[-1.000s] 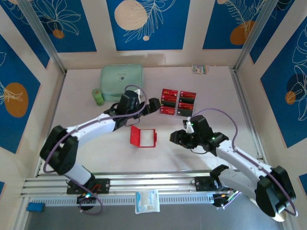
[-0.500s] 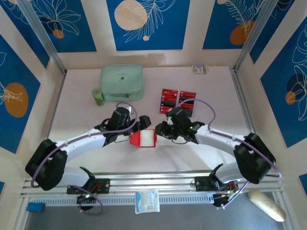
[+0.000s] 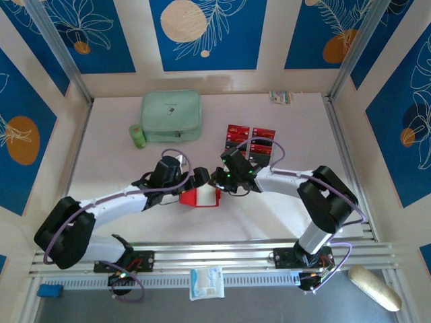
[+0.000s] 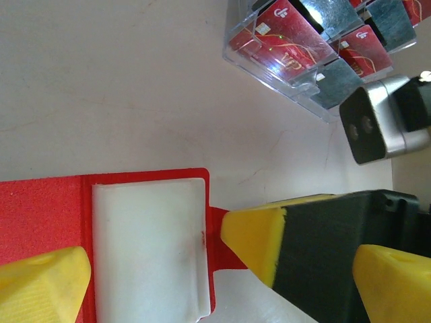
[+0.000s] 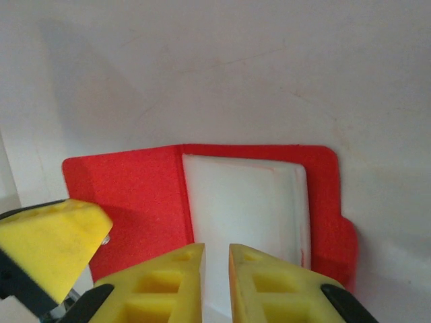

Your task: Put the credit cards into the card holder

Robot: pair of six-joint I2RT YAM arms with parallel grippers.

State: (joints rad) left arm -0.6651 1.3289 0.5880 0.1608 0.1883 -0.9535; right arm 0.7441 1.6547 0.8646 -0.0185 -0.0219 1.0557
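Pale table [image 3: 108,156], laid with red card holder [image 3: 202,197], clear plastic tray [image 4: 306,91] of red-and-black credit cards [image 3: 260,138], mint-green zip case [image 3: 171,116], perhaps a green roll [image 3: 138,136].

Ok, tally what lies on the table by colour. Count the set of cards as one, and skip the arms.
Red: 1, card holder
Red and black: 1, credit cards
Green: 2, zip case and small cylinder
Pale: 1, packet at the back
Total: 5
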